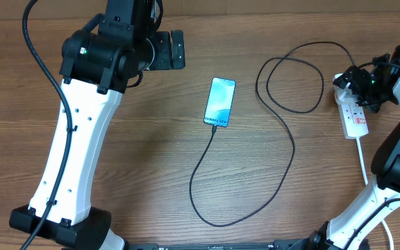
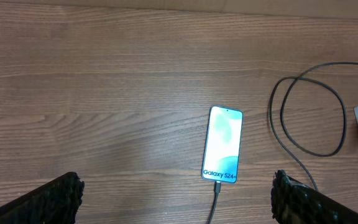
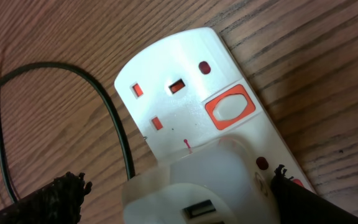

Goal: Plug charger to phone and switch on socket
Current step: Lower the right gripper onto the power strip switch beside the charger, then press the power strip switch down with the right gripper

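The phone point(image 1: 220, 101) lies flat mid-table with its screen lit, and also shows in the left wrist view point(image 2: 223, 144). The charger point(image 1: 283, 132), a thin black cable, has its tip plugged into the phone's bottom edge point(image 2: 217, 185). It loops across the table to the socket point(image 1: 355, 112), a white strip at the right. In the right wrist view a white plug block point(image 3: 197, 186) sits in the socket point(image 3: 179, 118), near a red switch point(image 3: 230, 109). My right gripper point(image 3: 179, 202) is open and straddles that block. My left gripper point(image 2: 176, 199) is open and empty above the table, near the phone.
The socket's thick white cord point(image 1: 363, 163) runs toward the front right beside my right arm. The charger cable forms a coil point(image 1: 290, 76) between the phone and the socket. My left arm's base point(image 1: 61, 222) stands at the front left.
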You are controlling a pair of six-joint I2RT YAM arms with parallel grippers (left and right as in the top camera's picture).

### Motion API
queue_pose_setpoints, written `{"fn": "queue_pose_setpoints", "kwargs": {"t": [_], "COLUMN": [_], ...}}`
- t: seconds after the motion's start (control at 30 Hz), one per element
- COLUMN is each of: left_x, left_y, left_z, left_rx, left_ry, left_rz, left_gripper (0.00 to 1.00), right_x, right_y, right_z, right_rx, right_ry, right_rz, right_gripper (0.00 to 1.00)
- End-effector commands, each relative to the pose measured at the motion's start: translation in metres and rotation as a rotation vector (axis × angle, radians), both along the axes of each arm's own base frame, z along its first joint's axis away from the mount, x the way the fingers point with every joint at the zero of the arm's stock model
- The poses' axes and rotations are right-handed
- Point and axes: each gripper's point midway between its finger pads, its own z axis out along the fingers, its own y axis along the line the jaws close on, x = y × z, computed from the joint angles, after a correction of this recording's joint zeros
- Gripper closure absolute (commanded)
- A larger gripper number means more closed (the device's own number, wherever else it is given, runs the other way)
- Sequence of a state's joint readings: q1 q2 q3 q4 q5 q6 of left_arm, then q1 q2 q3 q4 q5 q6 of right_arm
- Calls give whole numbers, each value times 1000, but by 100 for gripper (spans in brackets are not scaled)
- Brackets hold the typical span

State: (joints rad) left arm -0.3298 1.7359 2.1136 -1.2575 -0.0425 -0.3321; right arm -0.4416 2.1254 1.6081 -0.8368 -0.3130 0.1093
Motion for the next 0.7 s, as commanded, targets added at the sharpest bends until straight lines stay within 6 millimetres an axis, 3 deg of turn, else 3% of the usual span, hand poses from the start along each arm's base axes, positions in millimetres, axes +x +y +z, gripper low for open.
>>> {"fn": "queue_pose_setpoints", "kwargs": {"t": [0.0,0.67], "left_x": [2,2], "left_y": [4,4], "left_z": [-1,-1], "left_rx": [27,27], "left_ry": [-4,-4], "left_rz": [-3,-3], "left_gripper": [0,0], "right_x": [-14,-33], "right_y": [50,42], "right_z": [-20,-28], "right_rx": [175,152], "right_ry": [99,229], "right_rz": [-1,-161], "right_gripper": [5,5]}}
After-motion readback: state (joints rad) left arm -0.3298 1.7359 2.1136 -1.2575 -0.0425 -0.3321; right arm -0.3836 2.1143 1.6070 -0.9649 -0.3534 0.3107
